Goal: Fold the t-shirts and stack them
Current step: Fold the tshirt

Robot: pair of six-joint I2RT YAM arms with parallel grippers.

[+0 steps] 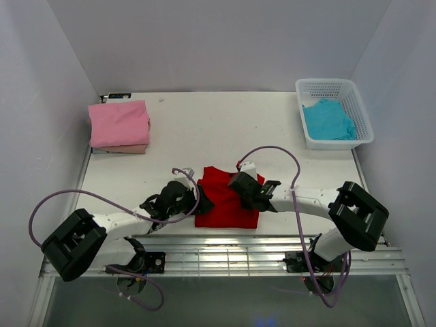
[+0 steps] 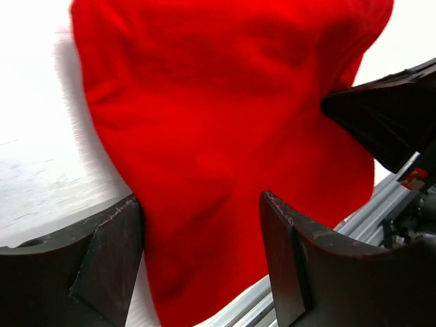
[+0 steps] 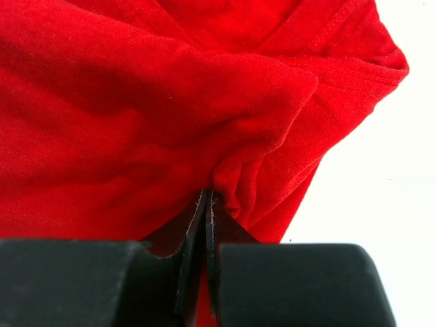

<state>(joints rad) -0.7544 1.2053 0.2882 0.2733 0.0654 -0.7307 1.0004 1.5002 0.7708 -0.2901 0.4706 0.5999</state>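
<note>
Right gripper point(image 3: 206, 197) pinches red t-shirt point(image 1: 221, 208) near table edge point(image 1: 286, 234)

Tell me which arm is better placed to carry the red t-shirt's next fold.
Probably the right arm: its fingers are shut on a bunched fold of the red t-shirt. The left arm's fingers stand open astride the cloth, gripping nothing.
</note>
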